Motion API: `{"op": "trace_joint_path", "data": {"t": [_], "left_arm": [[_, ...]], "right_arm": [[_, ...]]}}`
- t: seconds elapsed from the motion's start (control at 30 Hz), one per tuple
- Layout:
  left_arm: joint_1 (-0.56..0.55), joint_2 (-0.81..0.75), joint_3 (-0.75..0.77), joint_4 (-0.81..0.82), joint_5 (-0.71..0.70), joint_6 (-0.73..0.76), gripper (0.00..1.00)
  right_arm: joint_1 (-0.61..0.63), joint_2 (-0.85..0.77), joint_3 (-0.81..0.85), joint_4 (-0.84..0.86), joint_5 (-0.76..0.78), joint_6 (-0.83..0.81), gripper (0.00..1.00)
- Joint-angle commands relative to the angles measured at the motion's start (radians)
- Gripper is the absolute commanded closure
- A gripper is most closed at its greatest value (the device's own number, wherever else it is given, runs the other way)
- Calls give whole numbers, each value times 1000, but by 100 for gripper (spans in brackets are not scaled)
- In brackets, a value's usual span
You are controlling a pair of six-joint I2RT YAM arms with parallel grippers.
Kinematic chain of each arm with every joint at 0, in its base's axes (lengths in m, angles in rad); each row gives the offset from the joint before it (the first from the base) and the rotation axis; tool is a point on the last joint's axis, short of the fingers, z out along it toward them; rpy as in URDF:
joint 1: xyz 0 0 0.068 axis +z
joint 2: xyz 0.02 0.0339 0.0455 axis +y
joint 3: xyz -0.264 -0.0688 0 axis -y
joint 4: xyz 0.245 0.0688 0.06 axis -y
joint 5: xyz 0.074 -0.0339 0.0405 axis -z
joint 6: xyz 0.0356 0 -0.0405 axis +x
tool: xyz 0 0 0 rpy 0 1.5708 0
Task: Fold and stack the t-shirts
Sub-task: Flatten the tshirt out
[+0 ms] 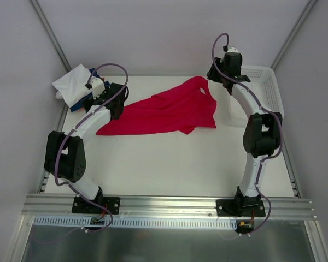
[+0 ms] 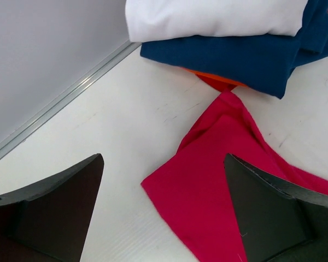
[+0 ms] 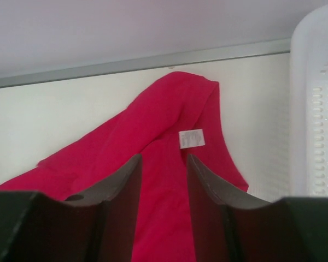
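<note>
While the red t-shirt [image 1: 164, 112] is lying rumpled across the far half of the table [image 1: 169, 164], we are holding our left claw [image 2: 164, 158] wide apart and empty over its left corner, near the folded white t-shirt [image 2: 213, 16], dark blue t-shirt [image 2: 235, 54] and orange t-shirt [image 2: 218, 81]. Our right claw [image 3: 163, 158] is hovering over the collar end, narrowly parted, gripping nothing.
</note>
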Motion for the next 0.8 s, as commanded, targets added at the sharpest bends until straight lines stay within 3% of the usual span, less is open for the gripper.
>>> {"op": "trace_joint_path", "data": {"t": [0.0,0.37,0.6,0.77], "left_arm": [[-6,-136,-99,-11,65,3,8],[8,-331,-361,-18,240,5,11],[117,-337,-418,-4,358,54,12],[193,-362,-470,91,471,112,12]], "right_arm": [[44,-190,-94,-8,-18,-1,59],[119,-504,-350,-125,-26,1,61],[131,-644,-473,-124,-40,1,61],[135,-690,-499,-130,-48,-1,61]]}}
